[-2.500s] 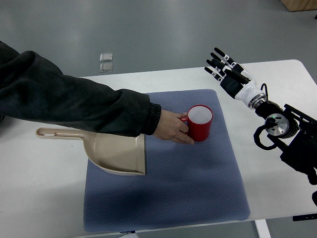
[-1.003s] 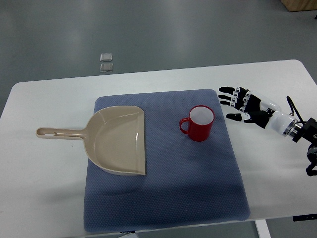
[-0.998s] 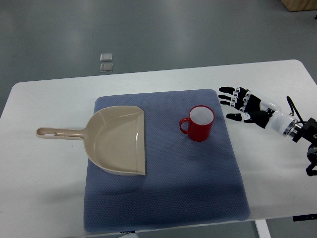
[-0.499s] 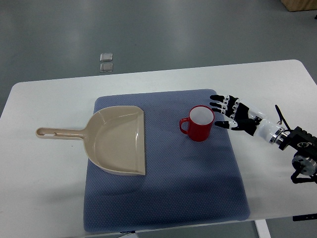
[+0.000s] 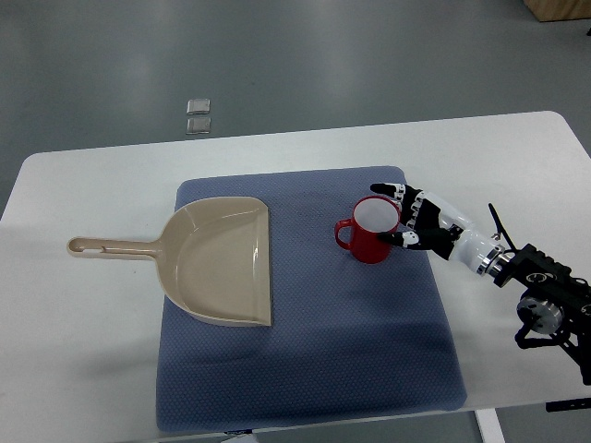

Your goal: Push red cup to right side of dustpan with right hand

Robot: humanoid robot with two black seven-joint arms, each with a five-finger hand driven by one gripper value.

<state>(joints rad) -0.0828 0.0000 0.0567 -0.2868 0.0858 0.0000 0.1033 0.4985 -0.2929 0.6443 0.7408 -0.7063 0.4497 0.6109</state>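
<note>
White table [image 5: 83, 305] under a blue mat [image 5: 314, 369] fills the scene, grey floor beyond. Nearest, on the mat's left part, lies the beige dustpan [image 5: 217, 263], mouth toward the red cup [image 5: 372, 229]. That cup stands upright to the right of the dustpan, apart from it, handle facing it. Against the cup's far side sits the right hand [image 5: 416, 221], fingers spread around the wall. The reach looks mostly done; little of the travel remains.

The right robot hand [image 5: 416, 220] reaches in from the right edge, fingers [image 5: 388, 190] spread open.
</note>
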